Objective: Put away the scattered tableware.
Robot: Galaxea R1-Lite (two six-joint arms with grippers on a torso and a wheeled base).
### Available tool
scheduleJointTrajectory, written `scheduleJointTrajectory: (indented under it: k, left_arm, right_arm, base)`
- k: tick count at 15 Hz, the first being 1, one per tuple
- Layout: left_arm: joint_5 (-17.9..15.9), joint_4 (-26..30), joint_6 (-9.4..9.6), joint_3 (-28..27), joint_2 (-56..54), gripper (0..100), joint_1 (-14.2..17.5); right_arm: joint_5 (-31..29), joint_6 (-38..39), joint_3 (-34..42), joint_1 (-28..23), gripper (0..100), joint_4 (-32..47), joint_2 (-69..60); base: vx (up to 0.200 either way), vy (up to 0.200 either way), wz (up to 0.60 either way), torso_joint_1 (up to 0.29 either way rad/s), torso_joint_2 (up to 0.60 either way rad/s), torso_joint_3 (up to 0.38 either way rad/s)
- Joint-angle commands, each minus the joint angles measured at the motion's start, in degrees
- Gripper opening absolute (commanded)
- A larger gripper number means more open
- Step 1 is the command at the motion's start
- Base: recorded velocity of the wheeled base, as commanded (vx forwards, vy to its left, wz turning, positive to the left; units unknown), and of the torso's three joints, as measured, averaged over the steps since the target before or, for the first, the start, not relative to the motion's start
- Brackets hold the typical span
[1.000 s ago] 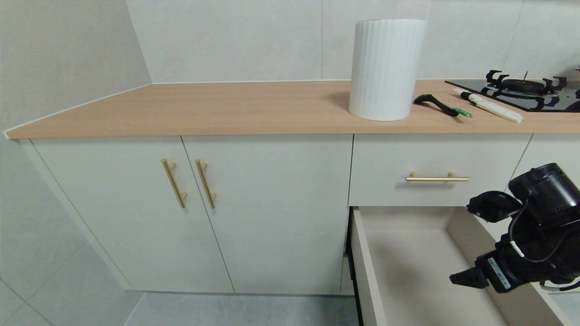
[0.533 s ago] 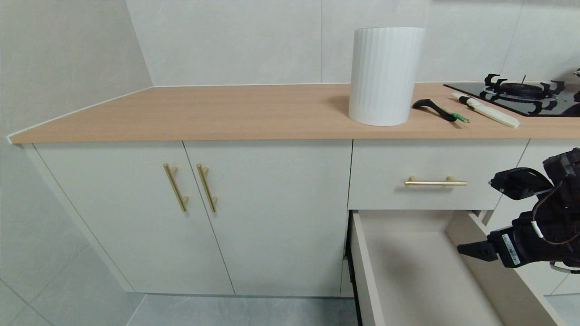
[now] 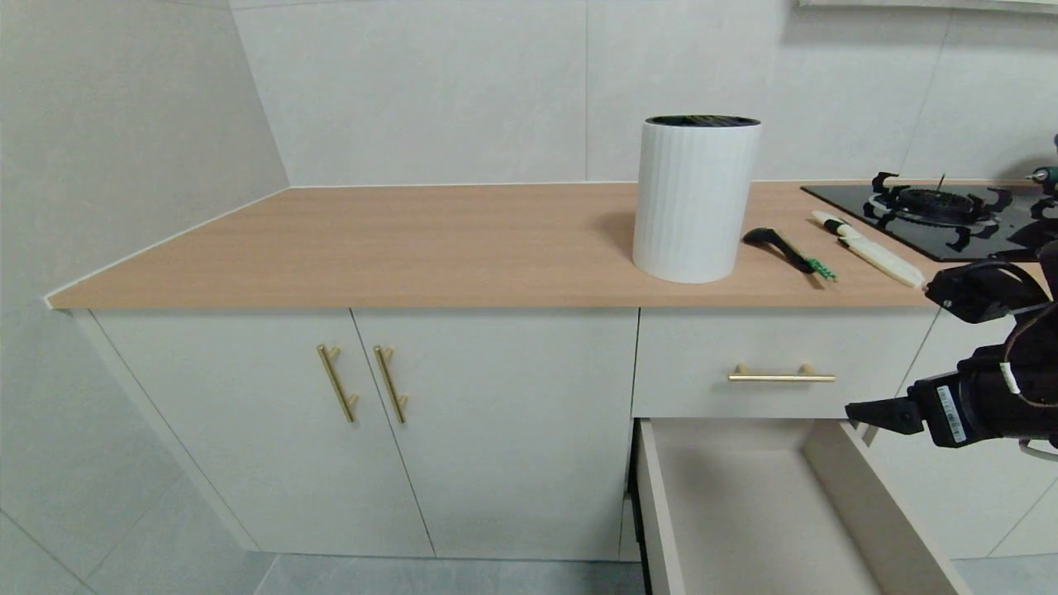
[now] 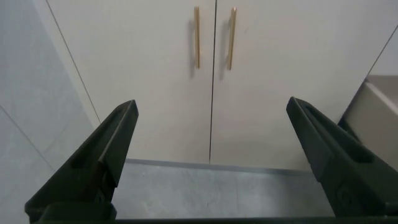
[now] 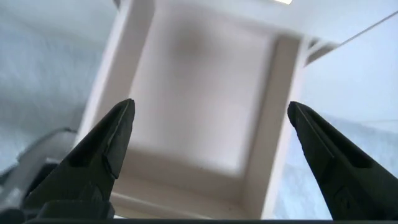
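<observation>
tableware, black spoon [image 3: 777,248] and white utensil [image 3: 868,250], near bench [image 3: 413,240] right front edge beside holder [image 3: 696,198]; right hand [image 3: 891,350] by drawer [image 3: 744,512], left hand [image 4: 209,104], wide open, empty.

Head cam: high, set back, looking down on open drawer [image 3: 661,504] and cupboard doors [image 3: 372,450] left of it. Right wrist: close above drawer, looking in. Left wrist: low, facing those doors.

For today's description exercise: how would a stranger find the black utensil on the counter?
On the wooden countertop stands a tall white ribbed canister. Right of it, toward the stove, lies the black utensil. Its dark body and green tip set it apart from the cream utensil alongside.
</observation>
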Motion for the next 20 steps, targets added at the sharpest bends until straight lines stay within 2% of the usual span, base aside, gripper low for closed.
scheduleJointTrajectory:
  k: [1,3,5,7,8,10,11,12,14,20]
  left_arm:
    - [-0.01,0.01,-0.02,0.00,0.02,100,0.01]
    - [0.08,0.01,-0.02,0.00,0.02,100,0.01]
    - [-0.01,0.01,-0.02,0.00,0.02,100,0.01]
    - [0.08,0.01,-0.02,0.00,0.02,100,0.01]
    - [-0.01,0.01,-0.02,0.00,0.02,100,0.01]
    - [-0.01,0.01,-0.02,0.00,0.02,100,-0.07]
    - [-0.01,0.01,-0.02,0.00,0.02,100,0.01]
    - [-0.01,0.01,-0.02,0.00,0.02,100,0.01]
    - [0.08,0.01,-0.02,0.00,0.02,100,0.01]
    - [-0.01,0.01,-0.02,0.00,0.02,100,0.01]
  right_arm:
    - [0.09,-0.06,-1.89,0.04,100,-0.03,1.06]
    - [0.09,-1.02,-3.38,0.04,100,-0.47,2.21]
    - [0.18,-1.29,-5.58,0.04,100,-4.07,4.67]
    - [-0.44,-1.37,-10.32,-0.05,100,-7.94,8.45]
    - [-0.96,-1.29,-14.98,-0.05,100,-7.23,10.82]
    - [-5.53,-0.58,-25.53,-0.05,100,-1.17,16.44]
    - [-8.08,1.79,-31.59,-0.05,100,4.63,19.87]
    - [-9.31,4.87,-34.32,0.04,100,8.06,22.51]
    - [-10.54,6.27,-36.96,0.22,100,7.97,28.31]
    - [-11.42,6.45,-39.07,-0.66,100,4.63,33.32]
  base:
    - [0.000,0.000,0.00,0.168,-0.47,-0.281]
    - [0.000,0.000,0.00,0.188,-0.47,-0.276]
    - [0.000,0.000,0.00,0.200,-0.48,-0.278]
    - [0.000,0.000,0.00,0.095,-0.22,-0.134]
    - [0.000,0.000,0.00,0.041,-0.08,-0.056]
    - [0.000,0.000,0.00,0.011,-0.03,-0.013]
    - [0.000,0.000,0.00,0.000,0.00,0.000]
    - [0.000,0.000,0.00,0.000,0.00,0.000]
    - [0.000,0.000,0.00,0.000,0.00,0.000]
    - [0.000,0.000,0.00,0.000,0.00,0.000]
